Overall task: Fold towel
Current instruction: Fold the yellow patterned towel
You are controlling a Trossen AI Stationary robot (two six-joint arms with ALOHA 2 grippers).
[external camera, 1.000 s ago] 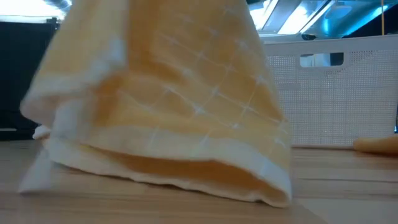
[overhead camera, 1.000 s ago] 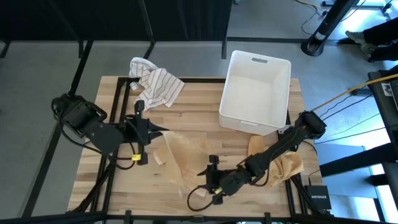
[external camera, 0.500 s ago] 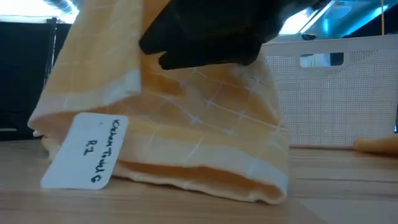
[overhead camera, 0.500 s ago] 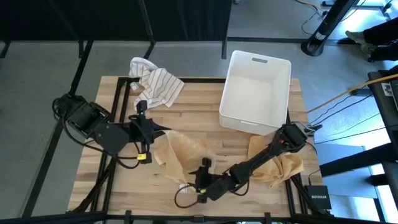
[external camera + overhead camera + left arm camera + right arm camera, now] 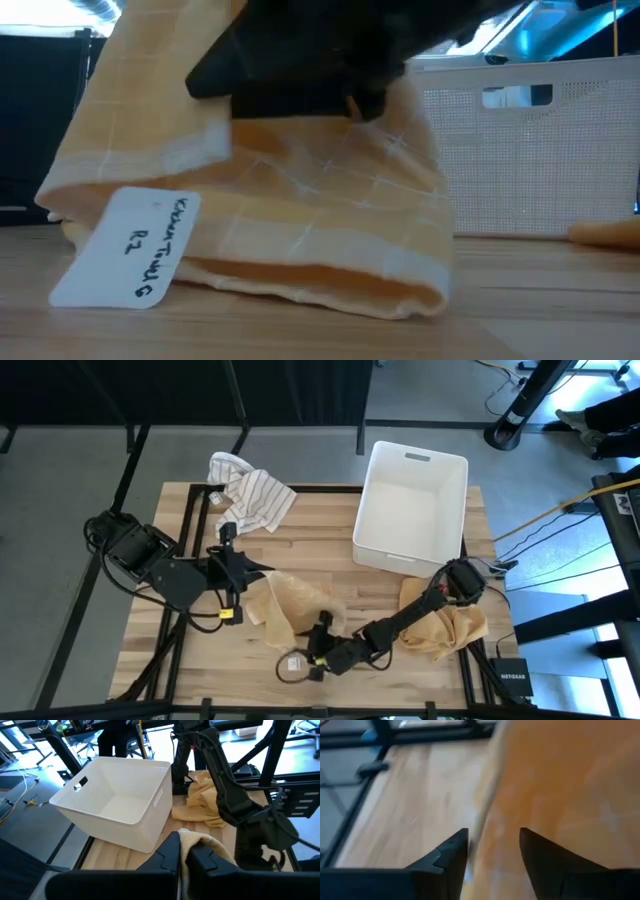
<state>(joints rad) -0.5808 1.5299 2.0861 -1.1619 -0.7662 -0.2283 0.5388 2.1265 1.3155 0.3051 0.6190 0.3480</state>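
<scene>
From the white bin at the table's far right, the yellow towel lies toward the near-left, near the table's middle — its long axis runs from the far-left corner, held up by the left gripper, down toward the near edge where the right gripper meets it. The left gripper is clenched on that raised corner; in its wrist view the cloth shows pinched between the dark fingers. The right gripper's fingers stand apart over the towel's edge; whether they grip it cannot be told.

Since a second ago the right arm has stretched farther from the bin, its gripper sliding leftward along the near edge, and the towel's white tag has swung into the low view.

A striped cloth sits at the far-left corner, well apart from the bin, and another yellow cloth lies just near-side of the bin. Bare wood stays open at the near-left.
</scene>
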